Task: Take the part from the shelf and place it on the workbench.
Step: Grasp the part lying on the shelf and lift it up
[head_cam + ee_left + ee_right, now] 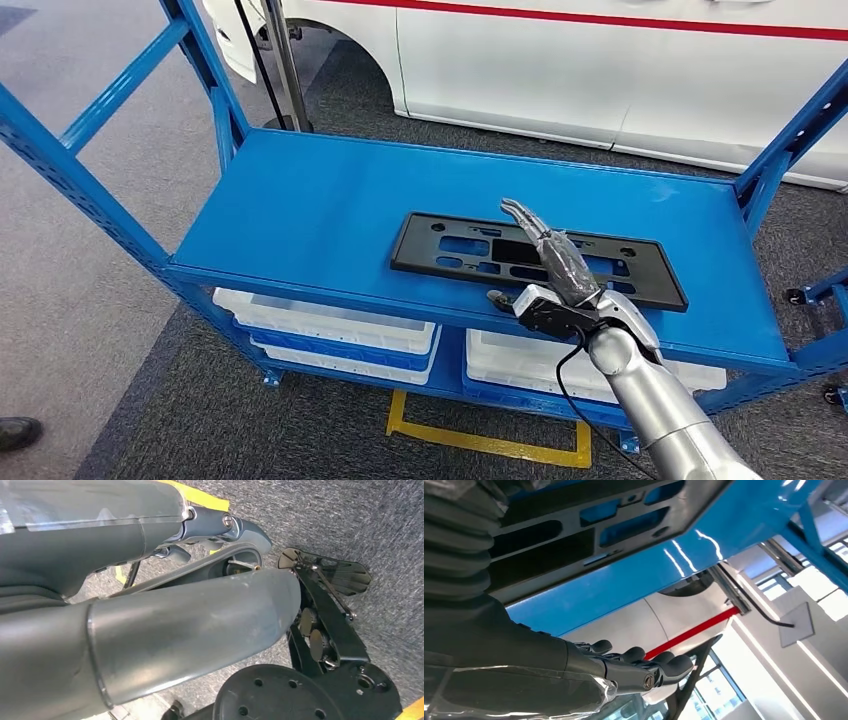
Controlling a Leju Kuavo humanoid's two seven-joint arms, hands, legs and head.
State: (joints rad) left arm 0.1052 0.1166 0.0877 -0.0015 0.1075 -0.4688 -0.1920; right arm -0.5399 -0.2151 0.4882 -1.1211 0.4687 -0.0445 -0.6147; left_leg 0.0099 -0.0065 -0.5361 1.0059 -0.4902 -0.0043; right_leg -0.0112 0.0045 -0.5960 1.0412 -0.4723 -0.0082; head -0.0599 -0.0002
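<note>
Black part (470, 251) flat on blue shelf (300, 210); right hand (555, 262) above it, fingers (525, 218) extended, released, grasping nothing; left hand's (150, 630) fingers: cannot tell

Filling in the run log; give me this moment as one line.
right hand open above black part | part flat on blue shelf | not grasped
</note>
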